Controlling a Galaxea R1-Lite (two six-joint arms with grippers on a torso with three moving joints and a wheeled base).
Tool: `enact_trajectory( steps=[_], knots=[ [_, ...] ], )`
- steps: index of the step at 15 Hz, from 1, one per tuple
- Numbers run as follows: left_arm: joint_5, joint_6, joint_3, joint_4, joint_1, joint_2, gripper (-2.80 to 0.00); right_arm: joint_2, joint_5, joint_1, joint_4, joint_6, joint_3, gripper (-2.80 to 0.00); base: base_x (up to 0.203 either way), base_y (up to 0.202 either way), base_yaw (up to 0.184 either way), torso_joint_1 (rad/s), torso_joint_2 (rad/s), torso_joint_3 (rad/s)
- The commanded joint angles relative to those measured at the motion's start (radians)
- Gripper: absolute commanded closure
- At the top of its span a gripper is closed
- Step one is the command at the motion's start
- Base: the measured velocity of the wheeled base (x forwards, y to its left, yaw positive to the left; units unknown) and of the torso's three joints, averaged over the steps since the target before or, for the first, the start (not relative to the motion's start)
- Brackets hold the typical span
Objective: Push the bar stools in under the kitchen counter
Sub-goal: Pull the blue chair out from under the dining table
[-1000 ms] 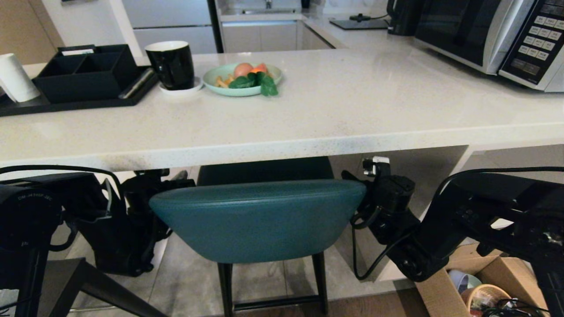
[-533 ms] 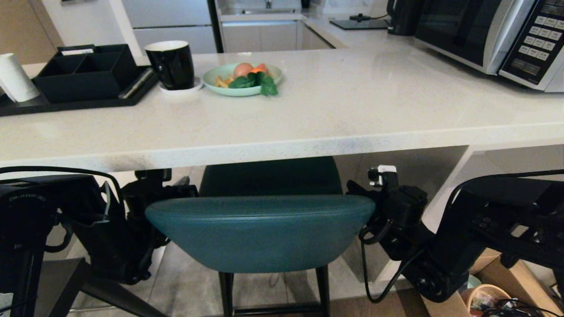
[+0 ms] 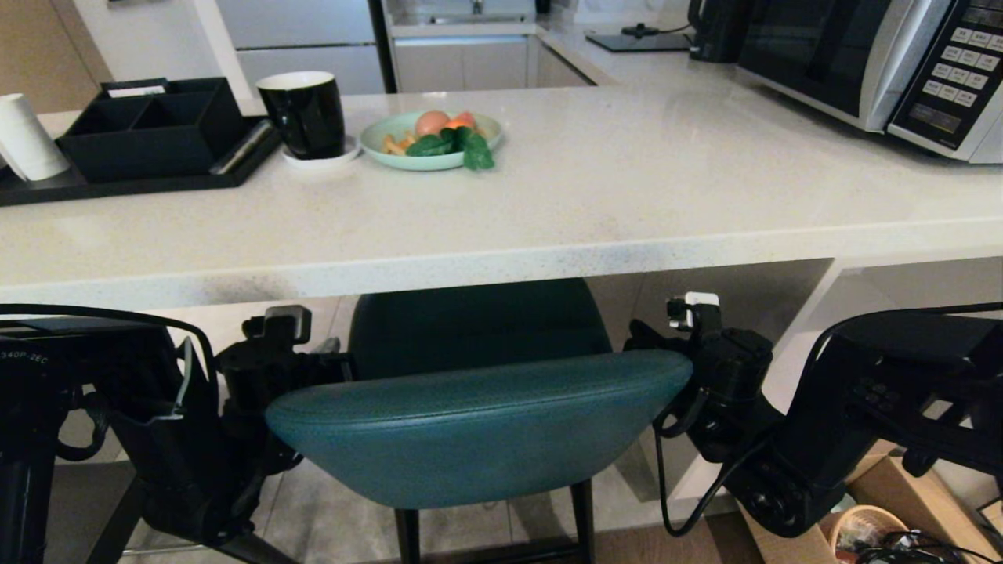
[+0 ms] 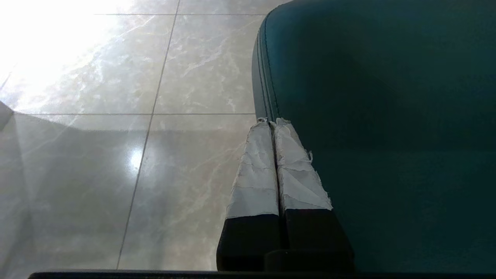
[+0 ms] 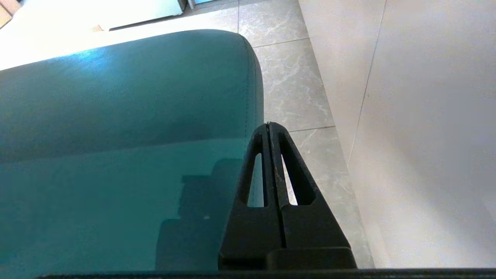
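1. Both pairs of fingers are pressed together, holding nothing. In the left wrist view my left gripper (image 4: pixel 271 121) has its cloth-wrapped tips at the edge seam of the teal stool (image 4: pixel 372 116); in the right wrist view my right gripper (image 5: pixel 268 124) has its black tips at the stool's opposite edge.
2. From the head view, my left gripper (image 3: pixel 313 364) sits at the left end of the stool's curved back (image 3: pixel 478 427) and my right gripper (image 3: pixel 650 341) at the right end, so I bracket it from both sides.
3. The stool's seat lies partly beneath the near edge of the white counter (image 3: pixel 501 258); the back is on my side of that edge, so I judge the push unfinished.
4. To do it well, I should press evenly with both arms, straight toward the far side, so the stool does not swivel.
5. Contact should stay low on the back's ends, away from the rounded top where closed tips could slip off.
6. Moving slowly should keep the thin legs from catching on the floor tiles.
7. The grey stool is partly in view at the lower left.
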Motion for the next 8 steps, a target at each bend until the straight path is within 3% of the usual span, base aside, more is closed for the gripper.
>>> enact_trajectory(
  steps=[1, 5, 8],
  knots=[
    [-0.002, -0.003, 0.0, -0.016, -0.003, -0.003, 0.0, -0.001, 0.003, 0.004, -0.009, 0.0, 0.003, 0.0, 0.0, 0.0, 0.0, 0.0, 0.0, 0.0],
    [-0.003, 0.003, -0.011, -0.016, -0.001, 0.019, 0.0, -0.001, -0.012, 0.006, -0.009, 0.002, 0.008, 0.0, 0.0, 0.0, 0.0, 0.0, 0.0, 0.0],
    [-0.003, 0.003, -0.012, -0.016, -0.001, 0.02, 0.0, 0.001, -0.012, 0.005, -0.009, 0.002, 0.008, 0.0, -0.176, 0.0, -0.001, -0.001, 0.0, 0.003]
  ],
)
